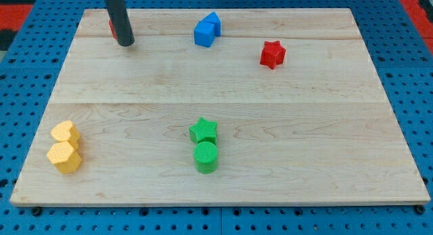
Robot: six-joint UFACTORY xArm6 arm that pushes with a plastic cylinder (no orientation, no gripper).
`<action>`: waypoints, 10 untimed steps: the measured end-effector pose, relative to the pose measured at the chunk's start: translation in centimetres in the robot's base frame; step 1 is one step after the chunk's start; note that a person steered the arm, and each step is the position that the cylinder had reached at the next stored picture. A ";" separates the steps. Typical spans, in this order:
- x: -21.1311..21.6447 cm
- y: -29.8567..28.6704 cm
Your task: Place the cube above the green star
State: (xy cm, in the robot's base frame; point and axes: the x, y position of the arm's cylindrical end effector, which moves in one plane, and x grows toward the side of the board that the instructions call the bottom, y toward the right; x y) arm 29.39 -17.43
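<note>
A green star (203, 130) lies low in the middle of the wooden board, touching a green cylinder (206, 156) just below it. A blue cube (204, 34) sits near the top middle, touching a second blue block (214, 22) behind it whose shape I cannot make out. My tip (126, 42) rests near the view's top left, far left of the blue cube. A red block (112, 28) is mostly hidden behind the rod; I cannot tell its shape.
A red star (272, 54) lies at the upper right. A yellow heart (65, 133) and a yellow hexagon (65, 157) sit together at the lower left. The board (304, 160) rests on a blue perforated table.
</note>
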 end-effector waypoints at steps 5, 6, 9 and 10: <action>-3.4 15.1; -0.8 19.0; -2.5 27.4; 0.9 29.1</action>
State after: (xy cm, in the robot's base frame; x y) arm 30.32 11.70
